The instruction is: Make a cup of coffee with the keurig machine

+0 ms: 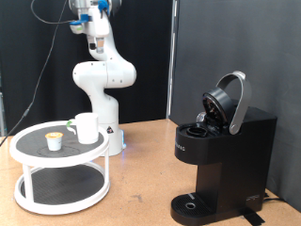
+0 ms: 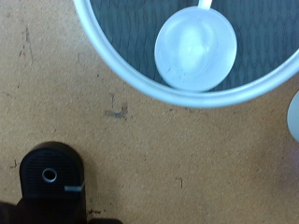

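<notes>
Cup [image 1: 86,127]: a plain white mug standing upright on the top tier of a round white stand [image 1: 28,179]; from the wrist view [image 2: 195,49] its inside looks pale, and I cannot tell if it holds anything.
Pod [image 1: 55,141]: small, white with a tan top, sitting on the same dark tier, near the mug but apart.
Stand: two round tiers, white rims, dark mesh-like surface.
Keurig machine [image 1: 226,155]: matte black and boxy, at the exterior view's right on the wooden tabletop [image 1: 141,188], its rounded lid [image 1: 229,99] tipped up and open; round drip base [image 2: 49,174] bare.
Tool: high at the exterior view's top, cut off by the frame edge; cannot tell whether its fingers are apart or together.
</notes>
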